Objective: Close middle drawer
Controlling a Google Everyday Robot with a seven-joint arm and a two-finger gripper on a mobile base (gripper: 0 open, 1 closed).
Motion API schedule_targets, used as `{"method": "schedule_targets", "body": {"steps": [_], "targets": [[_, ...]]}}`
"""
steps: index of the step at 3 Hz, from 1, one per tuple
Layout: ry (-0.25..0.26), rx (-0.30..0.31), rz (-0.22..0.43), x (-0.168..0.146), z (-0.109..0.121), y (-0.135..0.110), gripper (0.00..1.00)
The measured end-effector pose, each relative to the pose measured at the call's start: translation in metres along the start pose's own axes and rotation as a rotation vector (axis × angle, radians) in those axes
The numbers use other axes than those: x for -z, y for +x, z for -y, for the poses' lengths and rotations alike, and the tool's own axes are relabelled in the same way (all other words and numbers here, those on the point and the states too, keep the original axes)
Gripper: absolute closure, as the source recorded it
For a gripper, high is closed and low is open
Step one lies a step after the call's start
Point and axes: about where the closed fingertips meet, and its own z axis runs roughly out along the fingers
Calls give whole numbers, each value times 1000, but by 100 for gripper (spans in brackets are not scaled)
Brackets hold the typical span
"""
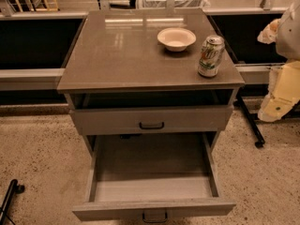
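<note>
Clearly, the middle drawer [154,209] is standing pulled far out at the front of the cabinet [140,60], while the gripper [276,104] is hanging to the right beside it, open or closed I cannot tell, and the green-and-white can [211,55] is showing what may be 7UP lettering.

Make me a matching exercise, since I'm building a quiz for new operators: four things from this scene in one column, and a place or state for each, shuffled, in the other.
Things
1. bowl
2. soda can
3. middle drawer
4. gripper

Places or states
A. pulled far out, nothing inside
B. off to the right of the cabinet, at the view's right edge
C. upright near the front right corner of the top
D. on the top, toward the back, right of centre

Pairs: 1-D, 2-C, 3-A, 4-B
</note>
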Motion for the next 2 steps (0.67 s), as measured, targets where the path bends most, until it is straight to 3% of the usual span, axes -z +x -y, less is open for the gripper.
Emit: {"method": "schedule_targets", "body": {"steps": [1,2], "targets": [[-6,3,3,-5,0,0,0],[-42,17,21,-29,0,0,0]]}}
